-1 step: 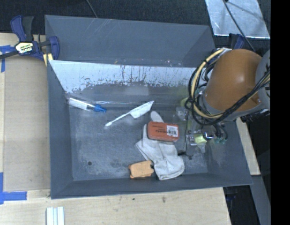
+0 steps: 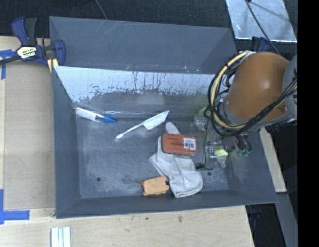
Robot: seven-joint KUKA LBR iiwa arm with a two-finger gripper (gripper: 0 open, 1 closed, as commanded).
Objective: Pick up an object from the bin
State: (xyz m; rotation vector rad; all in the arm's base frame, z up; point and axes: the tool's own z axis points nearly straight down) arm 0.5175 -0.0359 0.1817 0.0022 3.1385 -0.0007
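The gripper stands near the right wall of the grey metal bin; its state cannot be determined. The orange rectangular labelled block lies just beside it, toward the left wall, on a white crumpled cloth.

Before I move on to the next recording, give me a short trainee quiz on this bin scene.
1. Multiple choice: which thing lies nearest the pincer? A) white spoon B) orange labelled block C) tan sponge chunk
2. True or false: the white spoon lies to the right of the pincer.
3. Short answer: what colour is the tip of the clear tube furthest left among the things?

Key: 1 B; 2 false; 3 blue.
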